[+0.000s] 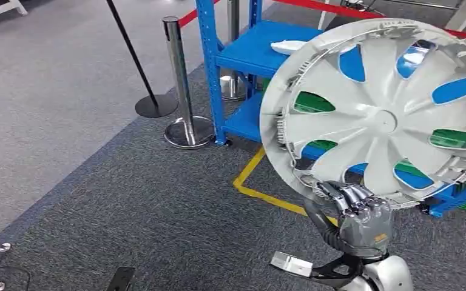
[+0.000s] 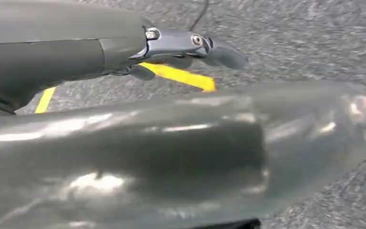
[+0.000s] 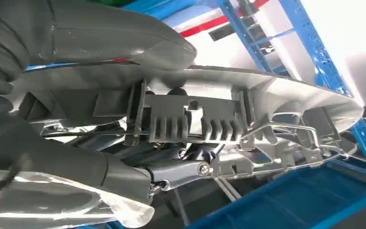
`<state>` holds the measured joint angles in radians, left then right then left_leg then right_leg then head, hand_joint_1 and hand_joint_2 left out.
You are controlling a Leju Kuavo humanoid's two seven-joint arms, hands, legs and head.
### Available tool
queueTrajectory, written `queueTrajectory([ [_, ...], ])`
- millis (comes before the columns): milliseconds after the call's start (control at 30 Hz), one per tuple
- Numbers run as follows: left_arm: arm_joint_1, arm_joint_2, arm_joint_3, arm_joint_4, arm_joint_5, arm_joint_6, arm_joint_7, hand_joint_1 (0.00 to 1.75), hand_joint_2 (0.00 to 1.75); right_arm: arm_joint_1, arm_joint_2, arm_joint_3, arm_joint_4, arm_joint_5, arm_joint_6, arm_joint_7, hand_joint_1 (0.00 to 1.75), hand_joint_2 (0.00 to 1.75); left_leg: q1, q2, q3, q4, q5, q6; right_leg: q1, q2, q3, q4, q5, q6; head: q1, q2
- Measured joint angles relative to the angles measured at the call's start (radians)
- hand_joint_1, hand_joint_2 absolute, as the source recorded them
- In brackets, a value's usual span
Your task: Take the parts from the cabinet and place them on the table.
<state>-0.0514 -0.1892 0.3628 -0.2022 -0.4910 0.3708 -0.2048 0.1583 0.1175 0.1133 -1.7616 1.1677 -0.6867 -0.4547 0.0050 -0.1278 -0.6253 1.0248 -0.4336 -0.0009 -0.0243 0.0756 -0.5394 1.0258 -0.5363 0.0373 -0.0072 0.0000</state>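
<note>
Fingers (image 1: 346, 195) of the right hand (image 1: 364, 215) clamp the round silver plastic hubcap (image 1: 382, 115) by its lower rim.
It stands upright before the blue metal cabinet (image 1: 252, 51); the left hand (image 2: 190, 47) hangs empty, fingers loosely extended.

Grey carpet floor (image 1: 97, 182) marked with yellow tape (image 1: 252, 182). Blue metal shelving (image 1: 243, 60) stands behind; chrome stanchion (image 1: 185, 91), black post (image 1: 139, 66) and red barrier belt (image 1: 400, 15) nearby.

A silver spoked wheel cover (image 1: 381, 115), held upright by its lower rim before the blue cabinet (image 1: 252, 51).
</note>
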Motion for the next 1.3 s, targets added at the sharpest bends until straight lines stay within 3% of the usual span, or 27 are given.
queueTrajectory([
  [33, 0.002, 0.001, 0.000, 0.000, 0.001, 0.000, 0.000, 0.00, 0.00, 0.000, 0.000, 0.000, 0.000, 0.000, 0.000, 0.000, 1.75, 1.75, -0.001, -0.013, -0.003, 0.002, 0.002, -0.004, -0.005, -0.015, 0.001, -0.005, 0.005, -0.008, -0.002, 0.000],
  [67, 0.003, 0.003, 0.000, 0.000, 0.001, 0.001, 0.000, 0.00, 0.00, -0.003, 0.000, -0.001, 0.000, -0.001, 0.000, 0.002, 1.75, 1.75, -0.003, 0.005, -0.007, 0.009, -0.007, -0.006, -0.012, -0.032, 0.003, -0.008, 0.008, -0.017, 0.002, 0.000],
  [100, 0.004, -0.001, 0.000, 0.000, 0.001, 0.001, 0.000, 0.00, 0.00, -0.003, 0.000, -0.001, 0.000, -0.001, 0.000, 0.002, 1.75, 1.75, -0.010, 0.045, -0.013, 0.026, -0.021, -0.012, -0.009, -0.038, 0.004, -0.008, 0.009, -0.020, -0.002, 0.000],
  [133, 0.003, 0.000, 0.000, 0.000, 0.001, 0.003, 0.000, 0.00, 0.00, -0.002, 0.002, -0.001, 0.000, 0.000, 0.000, 0.002, 1.75, 1.75, -0.006, 0.095, -0.042, 0.094, -0.063, -0.019, -0.007, -0.059, 0.004, -0.008, 0.009, -0.022, -0.022, 0.000],
  [200, -0.001, 0.000, 0.000, 0.000, 0.001, 0.003, 0.000, 0.00, 0.00, 0.000, 0.002, -0.002, 0.000, 0.003, 0.000, 0.002, 1.75, 1.75, 0.000, 0.119, -0.104, 0.245, -0.130, -0.026, -0.001, -0.091, 0.004, -0.008, 0.007, -0.028, -0.021, 0.000],
  [233, -0.002, 0.000, 0.000, 0.000, 0.001, 0.003, 0.000, 0.00, 0.00, 0.001, 0.002, -0.002, 0.000, 0.005, 0.000, 0.002, 1.75, 1.75, 0.001, 0.121, -0.122, 0.290, -0.142, -0.026, -0.001, -0.107, 0.004, -0.008, 0.007, -0.029, -0.022, 0.000],
  [267, -0.001, -0.001, 0.000, 0.000, -0.001, 0.003, 0.000, 0.00, 0.00, 0.001, 0.002, -0.002, 0.000, 0.004, 0.000, 0.002, 1.75, 1.75, 0.001, 0.122, -0.119, 0.290, -0.132, -0.025, 0.000, -0.120, 0.004, -0.008, 0.006, -0.030, -0.022, 0.000],
  [333, 0.000, 0.000, 0.000, 0.000, -0.002, 0.006, 0.011, 0.00, 0.00, 0.001, 0.002, -0.002, -0.001, -0.012, 0.000, -0.008, 1.75, 1.75, 0.000, 0.130, -0.056, 0.171, -0.059, -0.017, 0.002, -0.144, 0.007, -0.008, 0.004, -0.029, -0.022, 0.000],
  [367, 0.000, 0.000, 0.000, 0.000, -0.002, 0.010, 0.015, 0.00, 0.00, 0.002, 0.005, -0.002, -0.004, -0.021, 0.000, -0.021, 1.75, 1.75, -0.003, 0.151, -0.011, 0.086, -0.020, -0.010, 0.003, -0.154, 0.010, -0.008, 0.002, -0.028, -0.022, 0.000],
  [400, -0.001, 0.000, 0.000, 0.000, -0.002, 0.013, 0.017, 0.00, 0.00, 0.002, 0.010, -0.004, -0.006, -0.025, 0.000, -0.043, 1.75, 1.75, -0.013, 0.205, 0.018, 0.029, -0.022, -0.003, 0.004, -0.162, 0.011, -0.008, -0.001, -0.025, -0.021, 0.000],
  [433, -0.003, -0.001, 0.001, 0.000, -0.002, 0.014, 0.019, 0.00, 0.00, 0.004, 0.016, -0.007, -0.008, -0.025, 0.000, -0.065, 1.75, 1.75, -0.024, 0.211, 0.022, 0.013, -0.025, 0.001, 0.012, -0.170, 0.008, -0.005, -0.003, -0.021, -0.023, 0.000],
  [567, 0.001, 0.000, 0.004, 0.000, -0.002, 0.015, 0.047, 0.00, 0.00, 0.009, 0.041, -0.008, -0.009, -0.011, 0.000, -0.130, 1.75, 1.75, -0.021, 0.169, 0.019, 0.002, -0.024, 0.028, 0.012, -0.205, 0.019, -0.010, -0.011, 0.002, -0.022, 0.000],
  [633, 0.000, -0.002, 0.005, 0.001, -0.002, 0.016, 0.052, 0.00, 0.00, 0.012, 0.046, -0.008, -0.008, -0.011, 0.000, -0.130, 1.75, 1.75, -0.015, 0.145, 0.019, -0.002, -0.019, 0.041, 0.009, -0.113, -0.019, 0.075, -0.069, 0.004, -0.017, 0.000],
  [700, -0.004, -0.003, 0.005, 0.001, -0.002, 0.016, 0.062, 0.00, 0.00, 0.023, 0.046, -0.008, -0.008, -0.014, 0.000, -0.142, 1.75, 1.75, -0.017, 0.117, 0.017, -0.002, -0.016, 0.048, 0.011, -0.083, -0.092, 0.228, -0.137, 0.002, -0.015, 0.000],
  [733, -0.003, -0.003, 0.005, 0.001, -0.002, 0.016, 0.068, 0.00, 0.00, 0.029, 0.047, -0.009, -0.008, -0.018, 0.000, -0.151, 1.75, 1.75, -0.018, 0.103, 0.016, -0.001, -0.016, 0.049, 0.013, -0.079, -0.122, 0.281, -0.150, 0.001, -0.015, 0.000],
  [767, 0.000, -0.002, 0.006, 0.001, -0.002, 0.018, 0.075, 0.00, 0.00, 0.039, 0.051, -0.010, -0.008, -0.021, 0.000, -0.160, 1.75, 1.75, -0.019, 0.087, 0.016, -0.001, -0.015, 0.049, 0.013, -0.077, -0.134, 0.291, -0.137, 0.000, -0.015, 0.000],
  [833, 0.001, -0.002, 0.013, 0.001, 0.001, 0.019, 0.081, 0.00, 0.00, 0.054, 0.059, -0.010, -0.008, -0.019, 0.000, -0.171, 1.75, 1.75, -0.019, 0.056, 0.017, 0.002, -0.015, 0.049, 0.014, -0.071, -0.093, 0.181, -0.051, -0.006, -0.015, 0.000],
  [867, 0.001, -0.003, 0.015, 0.001, 0.004, 0.021, 0.081, 0.00, 0.00, 0.056, 0.062, -0.010, -0.008, -0.016, 0.000, -0.174, 1.75, 1.75, -0.019, 0.043, 0.018, 0.004, -0.015, 0.048, 0.014, -0.053, -0.055, 0.095, -0.002, -0.010, -0.015, 0.000],
  [900, 0.001, -0.005, 0.019, 0.001, 0.009, 0.022, 0.077, 0.00, 0.00, 0.056, 0.064, -0.010, -0.008, -0.017, 0.000, -0.177, 1.75, 1.75, -0.016, 0.035, 0.015, 0.006, -0.014, 0.048, 0.011, 0.003, -0.029, 0.026, 0.018, -0.016, -0.014, 0.000],
  [933, -0.002, -0.007, 0.023, 0.000, 0.010, 0.022, 0.067, 0.00, 0.00, 0.060, 0.068, -0.010, -0.008, -0.022, 0.000, -0.179, 1.75, 1.75, -0.022, 0.023, 0.008, 0.013, -0.013, 0.042, 0.008, 0.016, -0.020, 0.007, 0.011, -0.018, -0.017, 0.000],
  [1033, 0.001, -0.011, 0.030, 0.001, 0.011, 0.016, 0.053, 0.00, 0.00, 0.058, 0.080, -0.012, -0.005, -0.023, 0.000, -0.182, 1.75, 1.75, -0.009, -0.006, -0.006, 0.007, 0.000, 0.019, 0.016, -0.007, -0.010, 0.000, 0.011, -0.024, -0.015, 0.000],
  [1067, 0.002, -0.009, 0.031, 0.001, 0.011, 0.016, 0.052, 0.00, 0.00, 0.056, 0.087, -0.012, -0.005, -0.020, 0.000, -0.183, 1.75, 1.75, -0.015, -0.016, -0.007, 0.009, 0.001, 0.014, 0.006, -0.021, -0.007, -0.012, 0.018, -0.032, -0.016, 0.000],
  [1100, 0.004, -0.011, 0.032, 0.001, 0.010, 0.016, 0.052, 0.00, 0.00, 0.053, 0.091, -0.012, -0.005, -0.019, 0.000, -0.183, 1.75, 1.75, -0.019, 0.033, -0.011, 0.021, -0.011, 0.009, 0.004, -0.038, -0.001, -0.017, 0.022, -0.034, -0.016, 0.000],
  [1133, 0.002, -0.012, 0.033, 0.001, 0.010, 0.016, 0.051, 0.00, 0.00, 0.054, 0.097, -0.012, -0.005, -0.020, 0.000, -0.183, 1.75, 1.75, -0.018, 0.075, -0.027, 0.058, -0.039, 0.000, 0.004, -0.049, 0.002, -0.019, 0.021, -0.038, -0.029, 0.000],
  [1167, -0.001, -0.012, 0.034, 0.001, 0.010, 0.016, 0.051, 0.00, 0.00, 0.054, 0.098, -0.014, -0.005, -0.019, -0.001, -0.183, 1.75, 1.75, -0.013, 0.098, -0.056, 0.123, -0.075, -0.007, 0.005, -0.066, 0.003, -0.019, 0.020, -0.040, -0.031, 0.000],
  [1233, -0.003, -0.012, 0.035, 0.001, 0.010, 0.016, 0.051, 0.00, 0.00, 0.054, 0.099, -0.016, -0.005, -0.018, -0.001, -0.183, 1.75, 1.75, -0.002, 0.116, -0.127, 0.278, -0.136, -0.020, 0.005, -0.101, 0.005, -0.018, 0.016, -0.042, -0.031, 0.000],
  [1300, -0.001, -0.011, 0.036, 0.001, 0.010, 0.016, 0.051, 0.00, 0.00, 0.055, 0.101, -0.016, -0.002, -0.018, 0.000, -0.183, 1.75, 1.75, 0.009, 0.121, -0.125, 0.280, -0.114, -0.028, 0.004, -0.127, 0.007, -0.018, 0.013, -0.040, -0.031, 0.000],
])
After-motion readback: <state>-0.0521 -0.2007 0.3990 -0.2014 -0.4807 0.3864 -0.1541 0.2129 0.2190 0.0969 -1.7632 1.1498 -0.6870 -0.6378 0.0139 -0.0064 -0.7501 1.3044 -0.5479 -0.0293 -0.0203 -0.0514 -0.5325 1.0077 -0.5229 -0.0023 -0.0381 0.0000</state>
